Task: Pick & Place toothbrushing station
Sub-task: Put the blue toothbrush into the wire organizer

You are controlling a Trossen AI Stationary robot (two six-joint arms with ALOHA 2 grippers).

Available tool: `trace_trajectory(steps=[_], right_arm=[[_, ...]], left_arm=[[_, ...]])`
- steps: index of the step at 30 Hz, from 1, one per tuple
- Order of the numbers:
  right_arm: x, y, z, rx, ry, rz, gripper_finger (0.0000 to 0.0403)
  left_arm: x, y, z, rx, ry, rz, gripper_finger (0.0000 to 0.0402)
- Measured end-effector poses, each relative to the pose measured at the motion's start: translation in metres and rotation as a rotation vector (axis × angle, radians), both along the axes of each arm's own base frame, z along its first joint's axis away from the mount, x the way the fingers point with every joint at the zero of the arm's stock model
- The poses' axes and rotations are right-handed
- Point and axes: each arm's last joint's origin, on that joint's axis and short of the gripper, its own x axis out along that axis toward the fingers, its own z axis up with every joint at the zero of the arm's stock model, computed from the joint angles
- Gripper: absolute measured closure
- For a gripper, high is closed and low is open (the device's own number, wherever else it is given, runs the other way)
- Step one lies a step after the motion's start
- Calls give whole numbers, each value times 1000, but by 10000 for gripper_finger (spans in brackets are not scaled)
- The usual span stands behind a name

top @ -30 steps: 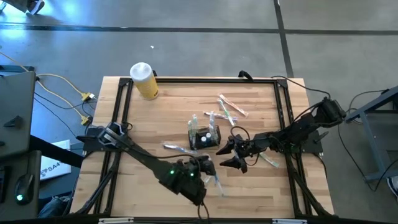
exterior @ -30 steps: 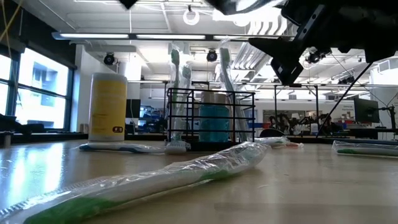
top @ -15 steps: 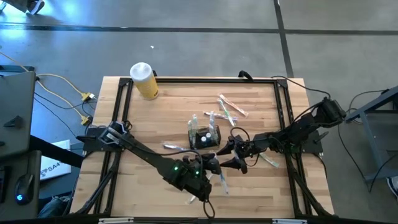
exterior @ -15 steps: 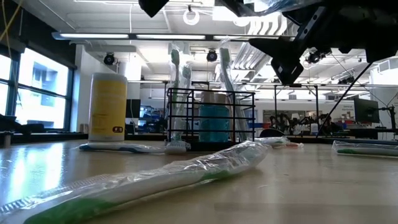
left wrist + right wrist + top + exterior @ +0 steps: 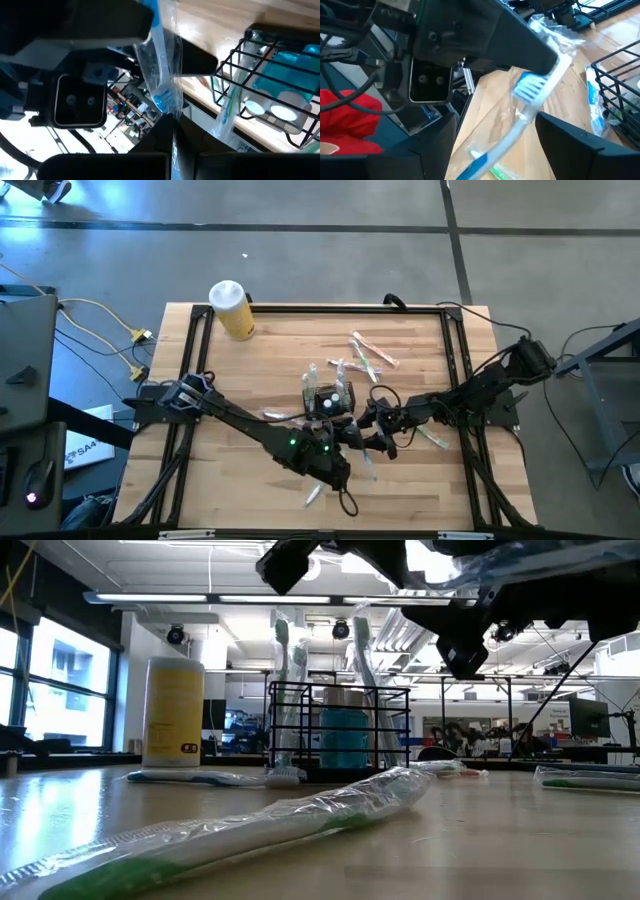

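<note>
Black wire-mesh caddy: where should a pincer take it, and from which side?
Likely the top rim wire of the black wire-mesh caddy, from straight above, between the upright wrapped toothbrushes: open grid walls give a thin bar to pinch, and two blue bottles fill the inside. The left pincer holds a wrapped blue toothbrush; the right pincer is open.

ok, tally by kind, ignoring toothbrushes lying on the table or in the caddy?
Yellow cylinder with white lid: 1
Black wire-mesh caddy: 1
Wrapped blue-bristled toothbrush in left hand: 1
Dark robot arms: 2
Total: 5
</note>
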Motion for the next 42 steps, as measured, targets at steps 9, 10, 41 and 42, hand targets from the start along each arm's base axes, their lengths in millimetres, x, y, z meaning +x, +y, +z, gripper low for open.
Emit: trace_trajectory(steps=[9, 10, 41, 42], right_arm=[[0, 0, -4, -65, 18, -5, 148], [0, -1, -4, -74, 16, -13, 155], [1, -3, -4, -247, -24, -61, 395], [0, -2, -4, -275, -34, -57, 395]], left_arm=[[0, -1, 0, 1, -24, 20, 402], [0, -1, 0, -6, -30, 23, 402], [-21, -24, 19, -174, -207, 55, 312], [-26, -25, 21, -220, -234, 75, 310]])
